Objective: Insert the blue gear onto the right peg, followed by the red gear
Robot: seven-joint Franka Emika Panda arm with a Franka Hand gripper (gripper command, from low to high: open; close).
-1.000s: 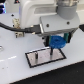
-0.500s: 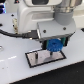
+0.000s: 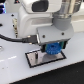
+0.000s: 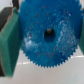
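Tabletop (image 3: 10,70) runs pale and bare along its near edge, and just beyond that stretch lies the grey, black-edged base plate (image 3: 35,59). Over the plate's end toward the exterior view's right hangs the blue gear (image 3: 52,49), held level in the end effector (image 3: 52,48). The wrist view fills with that gear (image 4: 49,35): toothed rim, central bore showing dark, and a green finger pad (image 4: 9,36) pressed against its rim on one side, with a sliver of the other pad at the opposite picture edge. So the end effector is closed on the blue gear, gripping it across its width.

The gear sits low, close above the plate, but whether it already rests on the right peg cannot be told; the peg itself is hidden under the gear and arm, but its twin is in view. The dark bore in the wrist view may be the peg seen through the hole or only shadow.

Judging by this, the first half of the task is in its last stage: blue gear carried to the plate, not released. Left to do: seat and let go, then fetch the red gear, which appears in neither view. Farther back the white arm body (image 3: 40,15) blocks the tabletop's far edge.
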